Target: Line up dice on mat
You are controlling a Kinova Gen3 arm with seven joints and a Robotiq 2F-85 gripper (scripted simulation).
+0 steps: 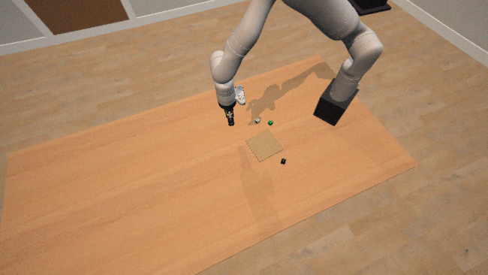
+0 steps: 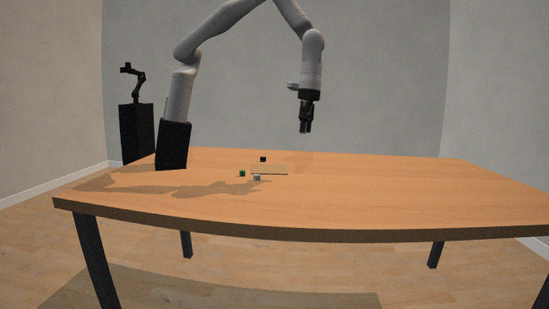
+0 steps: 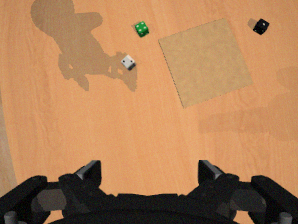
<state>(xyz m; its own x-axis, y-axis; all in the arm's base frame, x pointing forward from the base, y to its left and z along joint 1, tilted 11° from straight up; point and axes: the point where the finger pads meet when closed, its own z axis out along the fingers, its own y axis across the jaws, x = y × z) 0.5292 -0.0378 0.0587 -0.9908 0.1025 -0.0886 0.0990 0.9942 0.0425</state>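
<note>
The square tan mat (image 1: pixel 263 146) (image 2: pixel 269 170) (image 3: pixel 205 62) lies flat on the table with no die on it. A white die (image 1: pixel 257 121) (image 2: pixel 257 177) (image 3: pixel 128 62) lies off the mat and shows two pips on top. A green die (image 1: pixel 270 122) (image 2: pixel 241 173) (image 3: pixel 142 29) lies off the mat's near-base corner; its top seems to show four pips. A black die (image 1: pixel 283 161) (image 2: pixel 263 159) (image 3: pixel 260 26) lies off the mat's other side; its pips are too small to count surely. My gripper (image 1: pixel 230 125) (image 2: pixel 306 132) (image 3: pixel 149 171) is open and empty, pointing down high above the table, beyond the mat from the base.
The robot's black base block (image 1: pixel 330 110) (image 2: pixel 172 145) stands at one end of the table (image 1: pixel 150 180) (image 2: pixel 359 198). Arm shadows fall across the white die and beside the mat. A second small black arm (image 2: pixel 137 80) stands on a pedestal behind, away from the table.
</note>
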